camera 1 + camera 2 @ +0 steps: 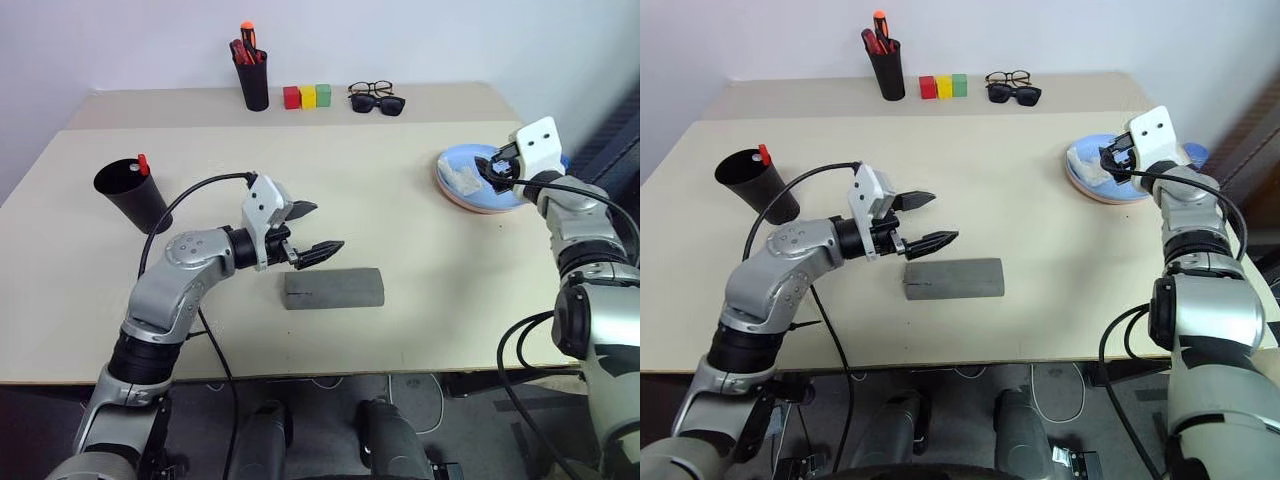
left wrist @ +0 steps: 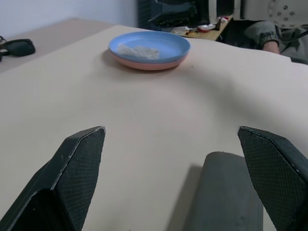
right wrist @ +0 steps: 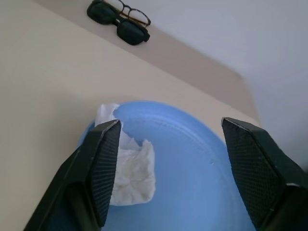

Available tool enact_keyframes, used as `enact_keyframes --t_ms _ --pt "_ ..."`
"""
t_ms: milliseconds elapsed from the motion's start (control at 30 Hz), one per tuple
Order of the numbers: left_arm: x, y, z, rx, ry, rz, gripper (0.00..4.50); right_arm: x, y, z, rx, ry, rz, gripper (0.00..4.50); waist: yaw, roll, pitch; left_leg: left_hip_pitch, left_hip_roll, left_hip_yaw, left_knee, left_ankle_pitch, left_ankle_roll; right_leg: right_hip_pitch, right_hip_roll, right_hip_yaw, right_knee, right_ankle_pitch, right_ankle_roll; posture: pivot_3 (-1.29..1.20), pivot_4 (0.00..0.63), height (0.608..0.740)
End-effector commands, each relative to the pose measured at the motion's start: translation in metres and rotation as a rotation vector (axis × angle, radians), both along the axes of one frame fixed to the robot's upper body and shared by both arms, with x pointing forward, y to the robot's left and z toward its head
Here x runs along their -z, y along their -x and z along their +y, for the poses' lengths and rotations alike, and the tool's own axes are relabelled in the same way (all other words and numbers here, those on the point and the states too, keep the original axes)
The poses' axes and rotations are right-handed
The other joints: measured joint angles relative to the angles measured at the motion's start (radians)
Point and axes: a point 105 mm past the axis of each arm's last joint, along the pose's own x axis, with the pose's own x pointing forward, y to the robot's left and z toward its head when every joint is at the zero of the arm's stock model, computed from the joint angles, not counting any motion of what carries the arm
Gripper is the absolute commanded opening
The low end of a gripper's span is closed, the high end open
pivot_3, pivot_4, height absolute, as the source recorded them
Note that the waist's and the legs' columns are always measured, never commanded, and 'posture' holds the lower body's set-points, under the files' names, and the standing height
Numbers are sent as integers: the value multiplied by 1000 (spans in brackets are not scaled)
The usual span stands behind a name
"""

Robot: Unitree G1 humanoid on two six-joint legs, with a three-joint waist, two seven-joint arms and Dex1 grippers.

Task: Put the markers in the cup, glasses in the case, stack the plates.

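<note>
A light blue plate (image 1: 465, 168) lies stacked on a pink plate (image 2: 144, 65) at the table's right. My right gripper (image 3: 171, 127) hovers just above the blue plate, open with nothing between its fingers. The closed grey case (image 1: 333, 288) lies near the middle front. My left gripper (image 1: 328, 227) is just behind and above it, pointing right, open and empty. At the left stands the black cup (image 1: 132, 195) with a red-capped marker (image 1: 143, 163) sticking out of it. The glasses are in view at the back.
A crumpled white tissue (image 3: 130, 168) lies on the blue plate. Along the back stand a black pen pot with red-orange pens (image 1: 252, 75), three coloured blocks (image 1: 307, 96), and sunglasses with black-rimmed spectacles (image 1: 377, 100). The plates sit near the table's right edge.
</note>
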Motion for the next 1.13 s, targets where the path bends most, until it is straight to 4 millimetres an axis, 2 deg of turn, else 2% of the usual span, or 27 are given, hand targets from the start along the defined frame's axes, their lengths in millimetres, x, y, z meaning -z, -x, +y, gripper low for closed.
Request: enact_keyframes --t_ms 33,233,333,433,600,700,867,1133 --pt "-8 13 0 64 2 -82 4500 -13 12 -5 -89 7 -49 3401 0 0 0 0 0 0 0 0 0 0 0 0 0 0 0 0 150 740" --pt "7 22 9 108 -14 -80 4500 24 53 -10 -288 2 57 3401 6 0 0 0 0 0 0 0 0 1 0 0 -1 0 -1 0 150 740" --pt "12 25 22 72 0 -78 4500 48 104 -11 -364 -48 128 3401 22 0 0 0 0 0 -1 0 0 1 0 0 -1 -2 -2 0 150 740" --pt "15 29 34 29 16 -83 4500 54 140 -12 -358 -92 162 3401 29 3 -1 1 0 0 -2 0 1 0 0 0 0 -2 0 0 150 740" --pt "20 38 56 -52 25 -78 4500 50 173 -15 -300 -159 183 3401 23 6 -2 3 1 3 2 -1 0 1 0 3 0 -3 -2 0 150 740" --pt "27 40 74 -143 0 -51 4500 46 183 -18 -255 -173 165 3401 26 6 -3 2 2 3 3 -1 -1 1 0 2 -1 -3 -3 0 150 740" --pt "34 42 92 -280 7 -48 4500 44 186 -17 -221 -193 152 3401 32 5 -3 0 2 4 3 -1 0 0 -1 2 -4 -3 -3 0 150 740" --pt "46 53 100 -324 8 25 4500 45 184 -12 -225 -204 163 3401 33 5 -3 -1 2 4 3 -2 0 0 -1 2 -6 -3 -3 0 150 740"
